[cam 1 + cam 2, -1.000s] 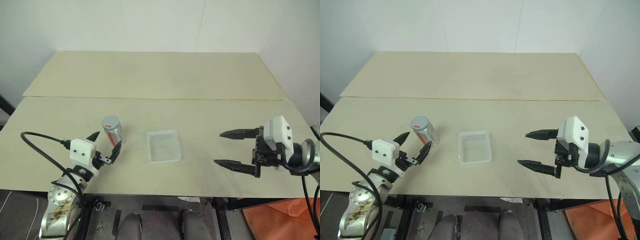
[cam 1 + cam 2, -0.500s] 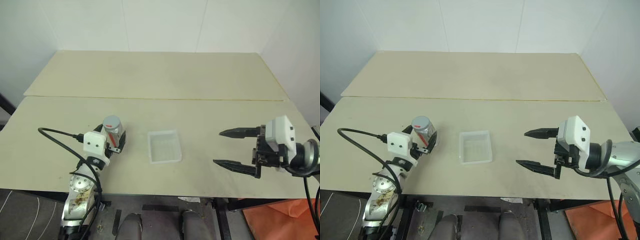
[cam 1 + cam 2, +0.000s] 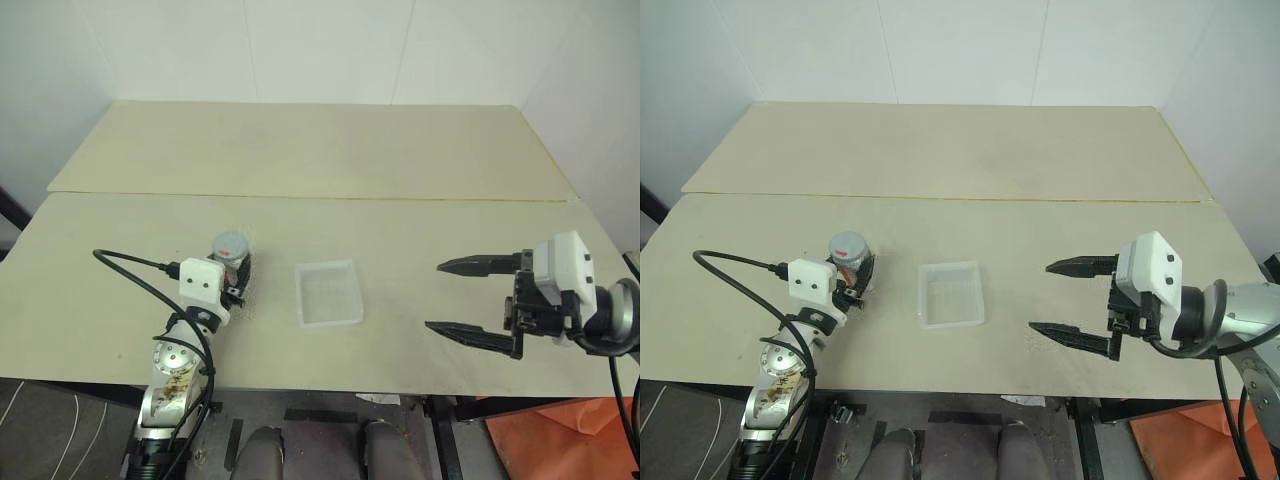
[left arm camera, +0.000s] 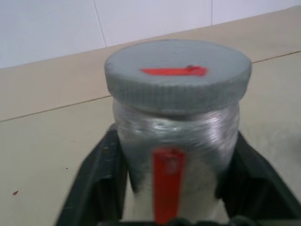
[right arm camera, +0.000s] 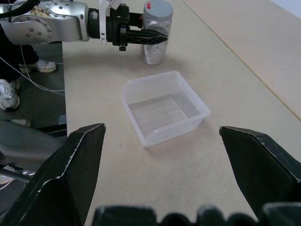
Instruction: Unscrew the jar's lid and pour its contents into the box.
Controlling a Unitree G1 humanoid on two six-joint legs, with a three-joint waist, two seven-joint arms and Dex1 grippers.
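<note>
A small clear jar (image 3: 231,262) stands upright on the bench (image 3: 400,220), the left gripper (image 3: 853,282) clamped on its body below the grey lid (image 4: 178,75), which is on. The clear box (image 3: 328,293) lies just to its right. Further right, the right gripper (image 3: 472,301) hovers, jaws wide apart, pointing toward the jar; it must likely cross over the box to reach the lid
</note>
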